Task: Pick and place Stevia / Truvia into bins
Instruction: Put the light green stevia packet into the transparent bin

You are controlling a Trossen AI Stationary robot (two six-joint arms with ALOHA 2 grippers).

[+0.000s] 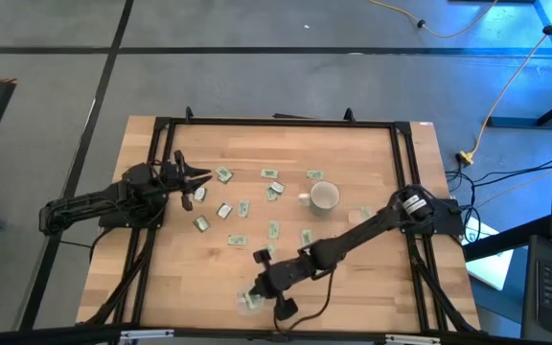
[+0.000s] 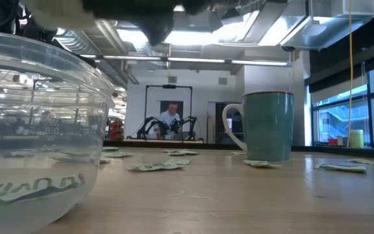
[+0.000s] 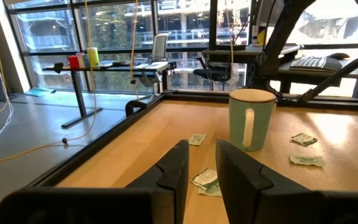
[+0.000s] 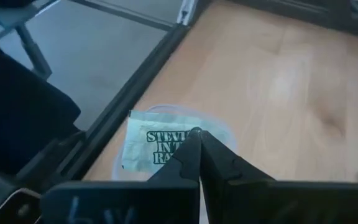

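Fingers of your right gripper (image 4: 197, 138) are pinched shut above the clear dish (image 4: 219, 127), where a Truvia sachet (image 4: 151, 146) lies; they hold a Stevia sachet, though a descent could knock the light dish sideways

Mug (image 1: 325, 196) stands mid-table, sachets (image 1: 224, 211) scattered around it. Right arm (image 1: 353, 237) stretched across front half blocks way. Bare wood left at back edge.

The high camera is looking straight down at the tabletop (image 1: 353, 278), while the low camera is sitting level, sharing the mug (image 2: 268, 126).
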